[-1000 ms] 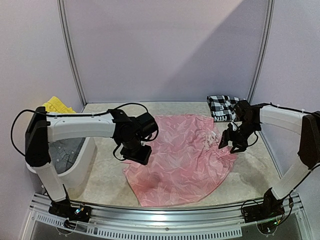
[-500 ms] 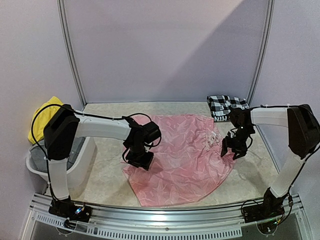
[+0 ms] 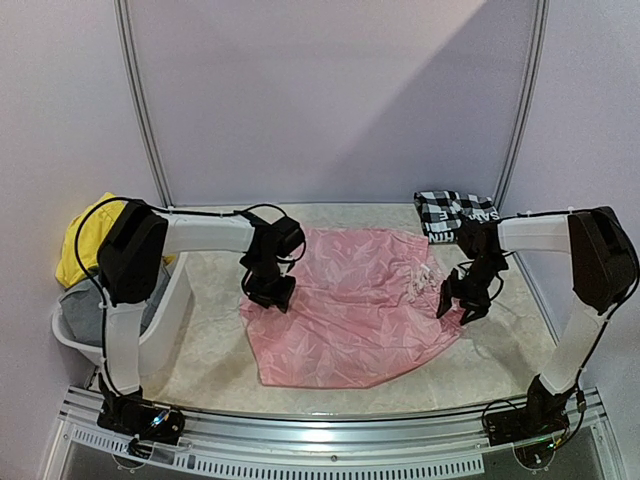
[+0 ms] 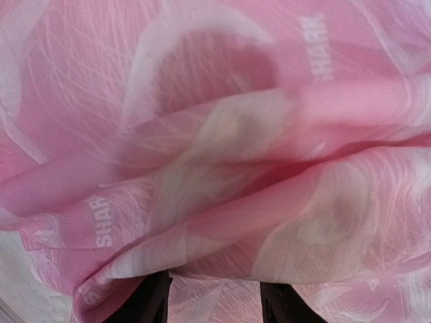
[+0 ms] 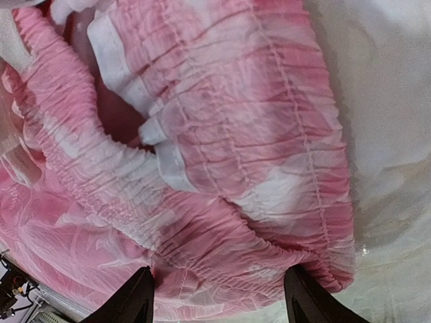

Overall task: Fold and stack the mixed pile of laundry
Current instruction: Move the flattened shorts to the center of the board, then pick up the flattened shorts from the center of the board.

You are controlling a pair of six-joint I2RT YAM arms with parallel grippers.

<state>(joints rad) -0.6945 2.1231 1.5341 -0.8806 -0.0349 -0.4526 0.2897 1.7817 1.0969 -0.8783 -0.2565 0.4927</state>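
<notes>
A thin pink lettered piece [image 3: 350,320] lies spread across the middle of the table. My left gripper [image 3: 270,290] is down on its left edge. In the left wrist view the two fingertips [image 4: 151,299] stand apart, pink cloth [image 4: 222,168] lies between them, and a fold hangs over their ends. My right gripper [image 3: 465,300] is at the gathered waistband [image 5: 222,202] on the right edge, jaws wide, straddling it [image 5: 222,303]. The black-and-white checked shirt [image 3: 455,213] lies folded at the back right. A yellow garment [image 3: 85,240] and a grey one [image 3: 85,305] are at the basket.
The white plastic basket [image 3: 170,320] stands at the left table edge, close beside my left arm. Metal frame posts [image 3: 140,110] rise at both back corners. Bare marbled tabletop [image 3: 210,350] shows around the pink piece.
The left gripper moved a little toward the back and the pink piece's near corner drew in, leaving a straighter front edge. The right gripper settled lower onto the waistband.
</notes>
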